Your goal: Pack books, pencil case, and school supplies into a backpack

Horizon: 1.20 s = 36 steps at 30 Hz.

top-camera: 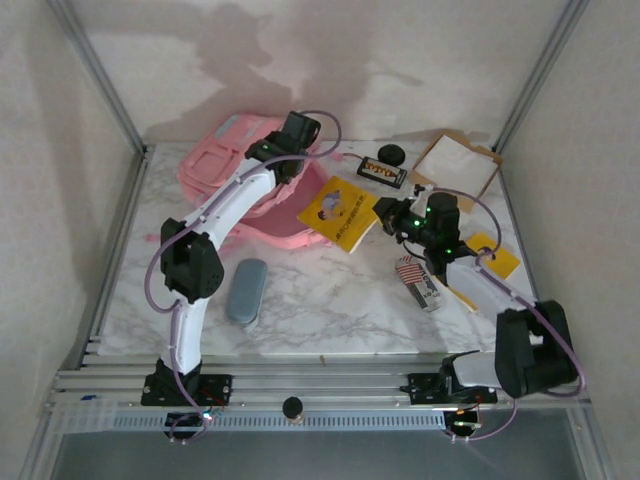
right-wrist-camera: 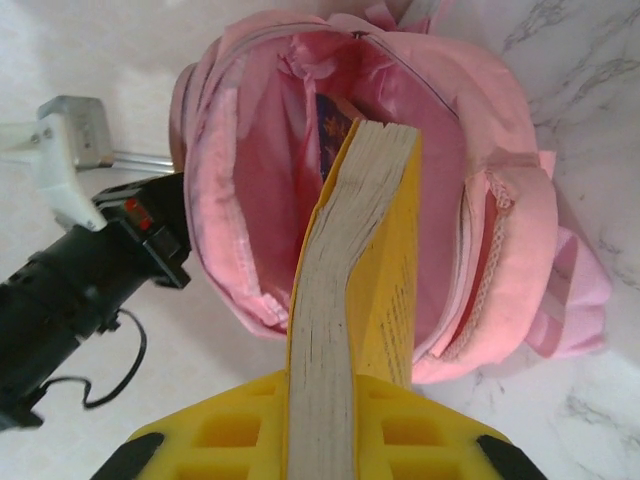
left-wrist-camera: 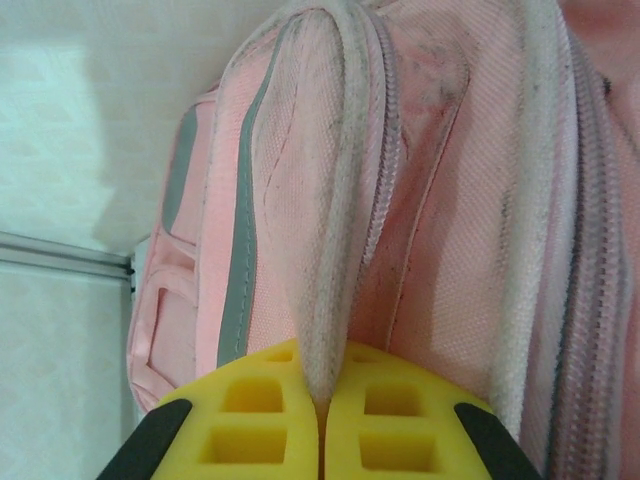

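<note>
On the marble desk (top-camera: pixel 330 300), a piped seam of the backpack (left-wrist-camera: pixel 440 200) is seen pinched by the left fingers (left-wrist-camera: pixel 250 430) in their wrist view, a yellow book (right-wrist-camera: pixel 385 250) clamped by the right fingers (right-wrist-camera: pixel 240 440) at its open mouth in theirs.

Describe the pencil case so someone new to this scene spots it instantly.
Start at the pink backpack at the far left of the marble table. Come toward the near edge: beside the left arm's white link lies the pencil case. It is the one soft grey-blue oblong with rounded ends; the yellow book and flag-striped pack are flat and square-cornered.
</note>
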Tool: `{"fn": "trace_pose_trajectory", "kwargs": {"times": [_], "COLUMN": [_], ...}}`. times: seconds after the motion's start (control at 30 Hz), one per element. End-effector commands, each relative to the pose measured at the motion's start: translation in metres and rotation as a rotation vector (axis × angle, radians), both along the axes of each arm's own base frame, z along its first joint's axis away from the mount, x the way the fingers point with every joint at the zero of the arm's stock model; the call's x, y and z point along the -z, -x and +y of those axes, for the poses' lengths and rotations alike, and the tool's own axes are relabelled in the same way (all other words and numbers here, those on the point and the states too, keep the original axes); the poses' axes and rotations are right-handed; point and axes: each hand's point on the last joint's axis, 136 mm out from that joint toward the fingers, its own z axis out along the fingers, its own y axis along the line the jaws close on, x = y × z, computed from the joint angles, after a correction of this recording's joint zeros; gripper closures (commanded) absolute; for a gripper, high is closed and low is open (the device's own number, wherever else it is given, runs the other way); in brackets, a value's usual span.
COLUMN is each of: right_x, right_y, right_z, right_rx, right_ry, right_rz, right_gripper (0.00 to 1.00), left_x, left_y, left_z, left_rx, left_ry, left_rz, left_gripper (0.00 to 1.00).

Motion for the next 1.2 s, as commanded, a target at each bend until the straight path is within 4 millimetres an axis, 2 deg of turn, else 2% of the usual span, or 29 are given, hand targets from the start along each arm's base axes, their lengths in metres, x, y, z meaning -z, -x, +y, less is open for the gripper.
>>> {"fn": "trace_pose_trajectory", "kwargs": {"times": [0.0, 0.1, 0.23, 0.4, 0.53, 0.63, 0.8, 0.93, 1.07, 1.17], "right_x": [-0.058, -0.050, -0.051, -0.045, -0.019, -0.007, 0.040, 0.069, 0.092, 0.096], "right_y": [-0.021, -0.037, -0.056, -0.071, -0.087, -0.103, -0.135, -0.154, -0.171, -0.179], "right_z": [0.027, 0.052, 0.084, 0.104, 0.130, 0.151, 0.171, 0.197, 0.214, 0.222], "right_rx": [-0.008, -0.023, -0.062, -0.077, -0.092, -0.090, -0.024, -0.034, -0.034, -0.067], "right_ry": [-0.167, -0.206, -0.276, -0.349, -0.370, -0.364, -0.303, -0.232, -0.124, -0.091], "right_rz": [-0.203, -0.199, -0.227, -0.253, -0.192, -0.166, -0.078, -0.049, -0.023, -0.026], "right_gripper": [1.00, 1.00, 1.00, 1.00, 1.00, 1.00, 0.99, 0.92, 0.72, 0.56], "left_x": [-0.085, -0.094, -0.102, -0.110, -0.113, -0.113, -0.108, -0.105, -0.101, -0.097], "left_y": [-0.009, -0.007, -0.007, -0.006, -0.005, -0.006, -0.006, -0.005, -0.005, -0.005], "left_z": [0.006, 0.008, 0.011, 0.014, 0.010, 0.009, 0.011, 0.006, 0.003, 0.001], "left_rx": [0.002, 0.001, -0.004, -0.014, 0.002, 0.000, -0.017, 0.001, 0.003, 0.005], "left_ry": [0.100, 0.117, 0.160, 0.195, 0.241, 0.252, 0.255, 0.289, 0.313, 0.321], "left_rz": [-0.206, -0.217, -0.228, -0.245, -0.245, -0.246, -0.237, -0.222, -0.213, -0.204], "left_gripper": [1.00, 1.00, 1.00, 1.00, 1.00, 1.00, 1.00, 1.00, 1.00, 1.00]}}
